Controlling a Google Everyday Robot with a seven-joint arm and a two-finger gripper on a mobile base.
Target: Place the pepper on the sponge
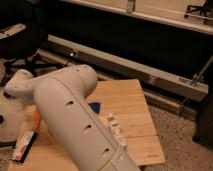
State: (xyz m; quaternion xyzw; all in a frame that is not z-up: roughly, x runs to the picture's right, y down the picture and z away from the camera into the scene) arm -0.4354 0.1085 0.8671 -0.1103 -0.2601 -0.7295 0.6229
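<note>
Appearing light, stiff and smooth, the pepper [36,120], left of the sponge [95,106], suits a mid-body hold; the gripper is hidden behind the arm [75,125] at left, its state undeterminable.

Only a sliver of the slim orange pepper [36,120] shows, left of the arm [75,125]. A corner of the flat, dark blue sponge [95,106] shows right of it. The gripper is hidden behind the arm.

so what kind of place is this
Probably a robot lab or office test space: a white arm over a wooden table, an office chair on speckled floor, a metal rail behind. The gripper is out of view.
</note>
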